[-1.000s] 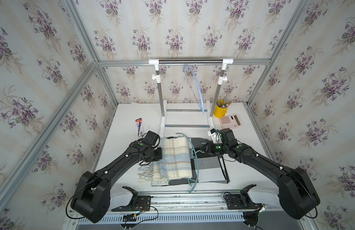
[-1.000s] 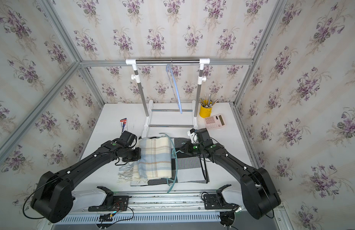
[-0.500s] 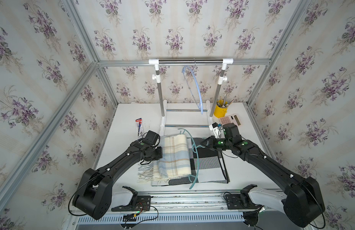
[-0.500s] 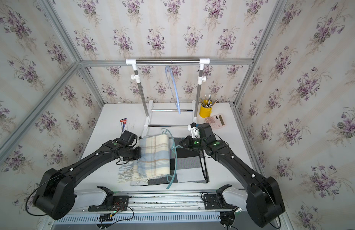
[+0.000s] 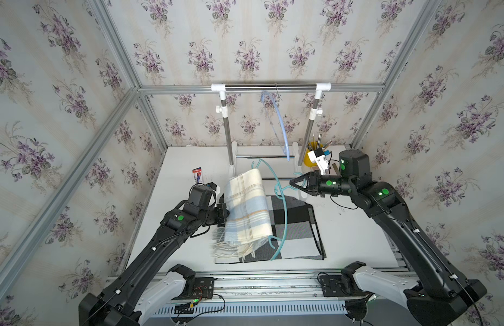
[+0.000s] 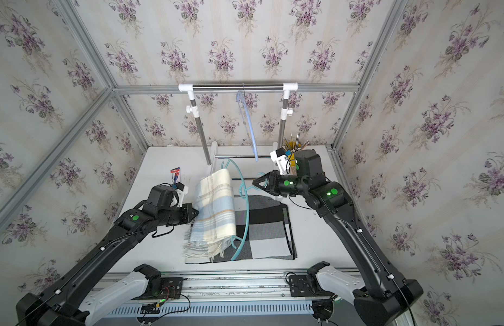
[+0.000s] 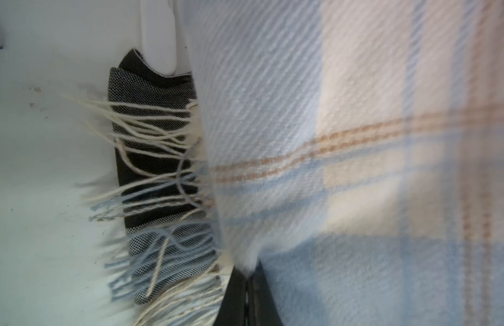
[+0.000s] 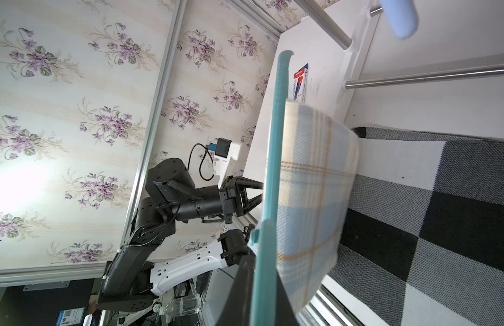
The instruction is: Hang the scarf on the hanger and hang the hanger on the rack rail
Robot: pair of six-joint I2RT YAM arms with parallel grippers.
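The scarf (image 5: 246,209) (image 6: 215,209) is cream and pale blue plaid. It lies folded over the teal hanger (image 5: 284,214) (image 6: 246,214), its far end lifted and its fringe resting on the checked cloth. My right gripper (image 5: 291,183) (image 6: 255,183) is shut on the hanger beside its hook, holding it tilted above the table. In the right wrist view the hanger (image 8: 275,169) runs out from the gripper (image 8: 263,271) with the scarf (image 8: 315,183) draped beside it. My left gripper (image 5: 225,214) (image 6: 196,212) (image 7: 246,282) is shut on the scarf's (image 7: 330,141) left edge.
A clothes rack with a steel rail (image 5: 270,88) stands at the back, with a pale blue hanger (image 5: 279,121) hung on it. A black, white and grey checked cloth (image 5: 296,234) lies under the scarf. A yellow pen cup (image 5: 311,158) and a red-blue pack (image 5: 197,175) sit further back.
My right gripper has risen and moved back toward the rack, tilting the teal hanger and lifting the scarf's far end. The left gripper has stayed on the scarf's edge.
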